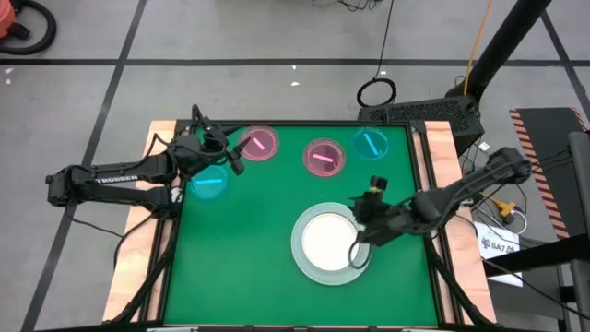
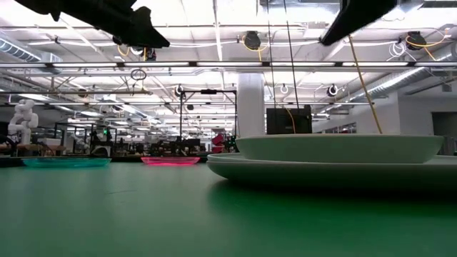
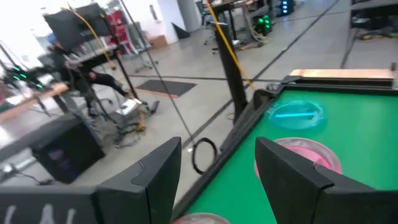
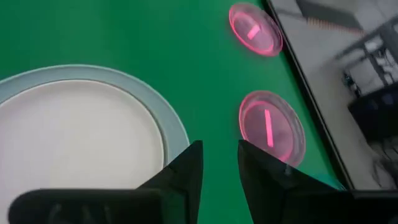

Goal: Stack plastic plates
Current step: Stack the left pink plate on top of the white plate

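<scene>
A small white plate [image 1: 324,238] lies on a large grey plate [image 1: 302,263] near the table's middle, and both show in the low view [image 2: 335,160]. Two pink plates [image 1: 258,145] [image 1: 324,157] and a teal plate [image 1: 371,144] lie flat along the far edge. Another teal plate [image 1: 209,182] lies at the left. My left gripper [image 1: 233,155] [image 3: 217,149] hovers open beside the left pink plate [image 3: 199,218]. My right gripper [image 1: 361,221] [image 4: 221,155] hangs above the stack's right rim [image 4: 171,124]. Its fingers are a little apart and hold nothing.
The table is a green mat [image 1: 249,240] with wooden side rails [image 1: 157,138]. Bare mat lies between the stack and the left teal plate and along the near edge. Beyond the far edge are a cable coil [image 1: 376,92] and a dark stand [image 1: 433,109].
</scene>
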`<state>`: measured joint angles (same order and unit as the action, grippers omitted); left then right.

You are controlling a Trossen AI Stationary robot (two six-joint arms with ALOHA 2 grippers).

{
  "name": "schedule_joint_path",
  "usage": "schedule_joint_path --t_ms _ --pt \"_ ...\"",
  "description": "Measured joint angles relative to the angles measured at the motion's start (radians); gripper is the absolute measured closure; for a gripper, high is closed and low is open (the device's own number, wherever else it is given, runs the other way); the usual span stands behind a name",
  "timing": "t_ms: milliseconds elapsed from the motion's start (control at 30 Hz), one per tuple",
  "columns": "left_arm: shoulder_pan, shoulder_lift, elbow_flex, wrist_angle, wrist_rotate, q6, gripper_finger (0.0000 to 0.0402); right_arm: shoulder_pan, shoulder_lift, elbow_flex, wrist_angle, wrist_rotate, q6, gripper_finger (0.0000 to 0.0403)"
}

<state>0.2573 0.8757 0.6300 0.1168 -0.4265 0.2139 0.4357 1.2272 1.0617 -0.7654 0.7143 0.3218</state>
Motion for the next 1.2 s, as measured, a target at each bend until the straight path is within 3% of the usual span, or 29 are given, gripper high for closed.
schedule_joint_path --t_ms 167,333,467,667,1000,1200 --pt "0.0 0.011 0.0 -0.099 0.061 -0.121 0.019 -0.089 -0.156 -0.255 0.412 0.001 -0.236 0.031" --pt "0.0 0.09 0.0 -0.236 0.068 -0.261 0.019 -0.186 -0.259 -0.371 0.671 -0.001 -0.422 0.031" --pt "-0.002 0.215 0.0 -0.258 0.068 -0.284 0.019 -0.245 -0.304 -0.378 0.715 -0.002 -0.529 0.031" --pt "-0.003 0.4 0.0 -0.234 0.07 -0.192 0.019 -0.281 -0.346 -0.379 0.819 -0.005 -0.782 0.031" --pt "0.028 0.575 0.119 -0.318 0.135 0.098 0.019 -0.375 -0.357 -0.379 0.81 -0.008 -0.753 0.031" --pt "0.139 0.645 0.167 -0.352 0.285 0.212 0.019 -0.45 -0.357 -0.379 0.767 -0.011 -0.727 0.031"
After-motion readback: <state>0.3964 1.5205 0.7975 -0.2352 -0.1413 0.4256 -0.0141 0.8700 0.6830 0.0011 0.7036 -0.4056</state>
